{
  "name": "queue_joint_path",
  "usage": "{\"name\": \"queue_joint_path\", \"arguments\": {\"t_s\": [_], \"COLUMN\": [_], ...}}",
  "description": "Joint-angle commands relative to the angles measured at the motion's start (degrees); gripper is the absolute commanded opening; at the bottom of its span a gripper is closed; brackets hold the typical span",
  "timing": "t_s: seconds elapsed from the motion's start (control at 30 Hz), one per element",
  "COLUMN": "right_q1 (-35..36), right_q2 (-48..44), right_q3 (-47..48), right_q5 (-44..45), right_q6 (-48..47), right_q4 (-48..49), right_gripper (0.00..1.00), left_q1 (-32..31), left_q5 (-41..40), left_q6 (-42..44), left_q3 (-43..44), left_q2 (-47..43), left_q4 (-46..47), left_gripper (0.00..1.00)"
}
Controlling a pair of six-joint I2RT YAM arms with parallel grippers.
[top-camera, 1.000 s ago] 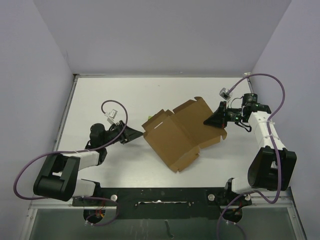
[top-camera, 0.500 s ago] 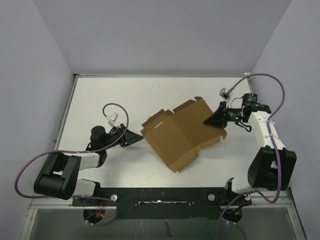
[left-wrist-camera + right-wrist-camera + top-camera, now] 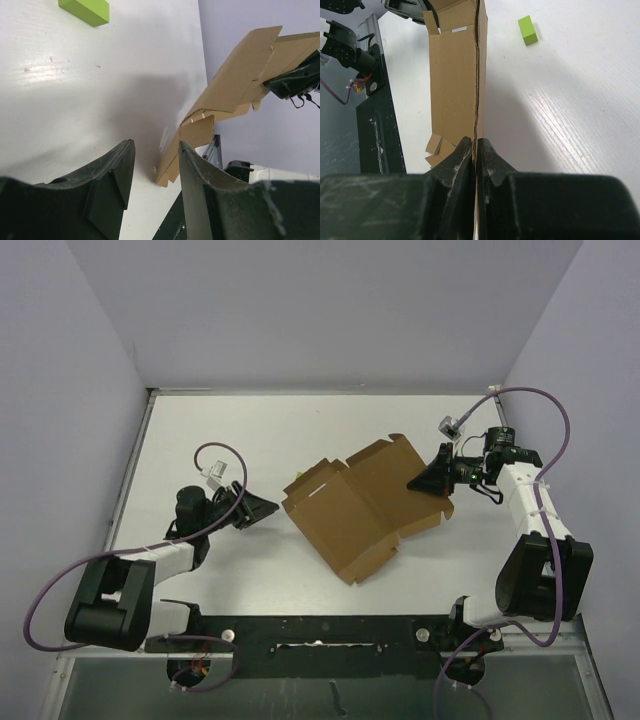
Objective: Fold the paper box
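The paper box (image 3: 360, 510) is seen unfolded at the middle of the white table (image 3: 250, 430). Its far right flap is pinched between the closed fingers of the right gripper (image 3: 475, 146) and held raised off the surface. The left gripper (image 3: 155, 150) is positioned low, just short of the box's left edge, with its jaws parted and nothing between them. A small green block (image 3: 85, 10) is set near the box's far left corner, apart from it. Bare tabletop is found on the far side and to the left. The table is bounded by plain pale walls (image 3: 320, 310) on three sides and by a black rail (image 3: 320, 625) at the near edge.
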Motion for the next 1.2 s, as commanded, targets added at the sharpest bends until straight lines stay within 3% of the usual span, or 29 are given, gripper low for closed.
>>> {"name": "queue_joint_path", "arguments": {"t_s": [0.0,0.37,0.67,0.83,1.17], "right_q1": [-0.26,-0.25,-0.26,-0.24,-0.28], "right_q2": [-0.46,-0.28,-0.35,-0.33,-0.21], "right_q3": [1.58,1.58,1.58,1.58,1.49], "right_q5": [-3.04,-3.01,-3.1,-3.03,-3.34], "right_q6": [-1.16,-1.21,-1.21,-1.19,-1.21], "right_q4": [-0.02,-0.08,-0.08,-0.08,-0.17], "right_gripper": [0.0,0.0,0.0,0.0,0.0], "left_q1": [-1.27,-5.4,-6.06,-7.16,-7.63], "left_q5": [-0.6,2.78,5.53,6.78,6.57], "left_q6": [-1.58,-2.45,1.33,0.72,0.37], "left_q3": [4.48,5.98,6.48,6.84,7.79], "left_q2": [4.61,8.29,7.26,10.6,14.71], "left_q4": [5.13,9.61,1.78,3.8,8.04], "left_gripper": [0.39,0.41,0.41,0.41,0.32]}}
